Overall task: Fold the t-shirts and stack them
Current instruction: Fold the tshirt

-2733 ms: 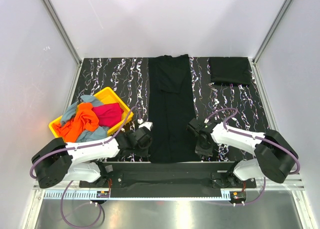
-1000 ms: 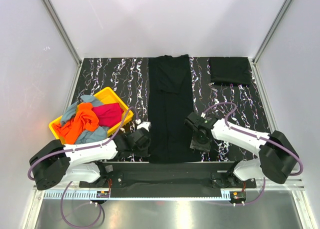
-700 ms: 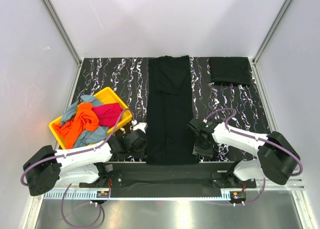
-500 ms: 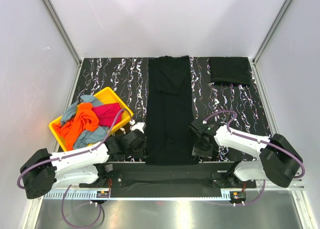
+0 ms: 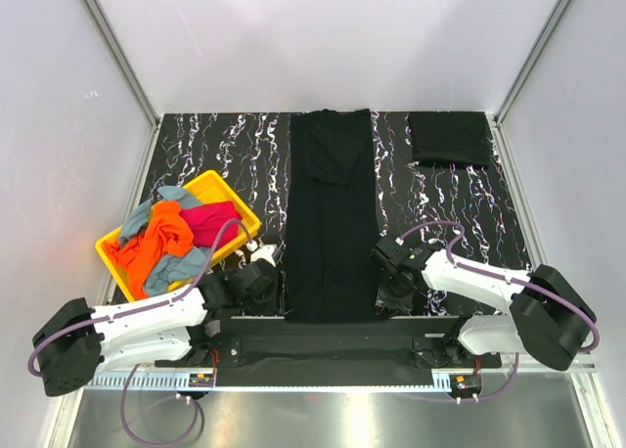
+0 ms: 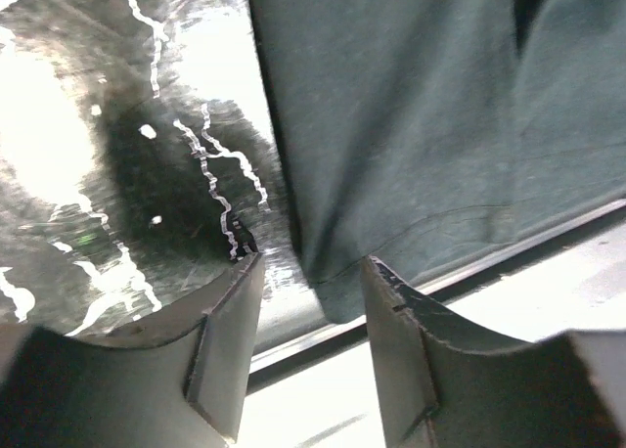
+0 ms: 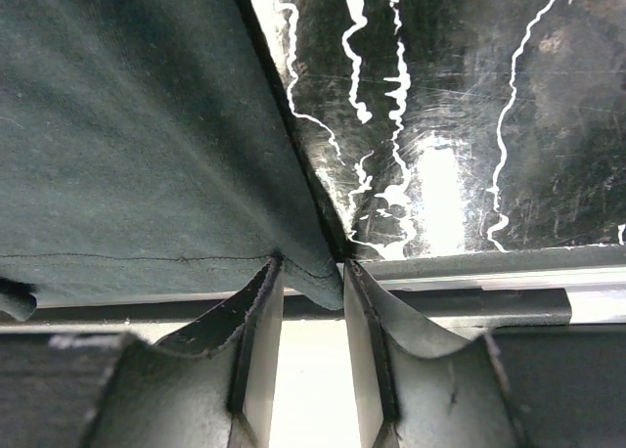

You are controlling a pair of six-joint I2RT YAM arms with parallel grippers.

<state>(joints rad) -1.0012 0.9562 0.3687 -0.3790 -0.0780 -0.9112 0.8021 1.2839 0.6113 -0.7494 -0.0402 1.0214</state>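
Observation:
A long black t-shirt (image 5: 333, 213), folded into a narrow strip, lies down the middle of the table, its hem at the near edge. My left gripper (image 5: 262, 290) stands open at the hem's left corner; in the left wrist view that corner (image 6: 337, 291) lies between its fingers (image 6: 235, 321), untouched. My right gripper (image 5: 393, 291) is at the hem's right corner. The right wrist view shows this corner (image 7: 318, 277) hanging between the narrowly parted fingers (image 7: 262, 301), with a gap still showing. A folded black t-shirt (image 5: 449, 138) rests at the back right.
A yellow tray (image 5: 210, 182) at the left holds orange (image 5: 161, 238), magenta (image 5: 210, 221) and grey-blue (image 5: 176, 264) t-shirts in a heap. The table's metal front rail (image 7: 469, 267) runs just below both grippers. White walls enclose the black marbled tabletop (image 5: 225, 145).
My left gripper has opened, letting go of the hem, and drawn back left towards the near edge. The right gripper has slid nearer the front edge and its jaws have opened.

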